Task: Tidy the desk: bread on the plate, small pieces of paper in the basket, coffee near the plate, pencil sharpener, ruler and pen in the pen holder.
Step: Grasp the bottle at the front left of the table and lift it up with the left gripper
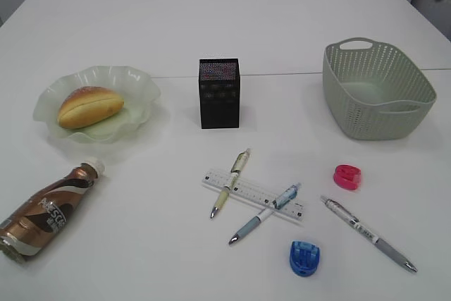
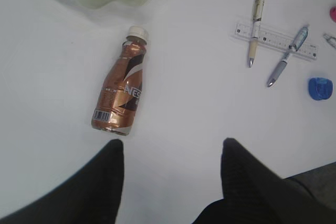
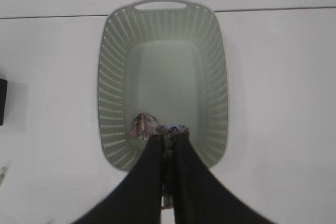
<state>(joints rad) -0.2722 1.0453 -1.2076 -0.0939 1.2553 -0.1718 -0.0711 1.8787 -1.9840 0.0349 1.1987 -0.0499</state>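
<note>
The bread (image 1: pixel 89 106) lies on the pale green plate (image 1: pixel 139 79). The coffee (image 1: pixel 46 213) lies on its side on the desk (image 1: pixel 141 26) in front of the plate. In the left wrist view my left gripper (image 2: pixel 171 148) hangs open above bare desk, just right of the coffee (image 2: pixel 122 90) base. My right gripper (image 3: pixel 169 136) is shut on a crumpled piece of paper (image 3: pixel 147 124) over the near end of the basket (image 3: pixel 105 77). The ruler (image 1: pixel 261 192), three pens (image 1: pixel 231 181) (image 1: pixel 264 215) (image 1: pixel 370 234) and pink (image 1: pixel 347 176) and blue (image 1: pixel 304 258) pencil sharpeners lie before the pen holder (image 1: pixel 219 93).
Two of the pens cross over the ruler. The basket (image 1: pixel 380 114) stands at the right and the pen holder in the middle. Only the tip of my right gripper shows in the exterior view. A seam runs across the desk behind the basket.
</note>
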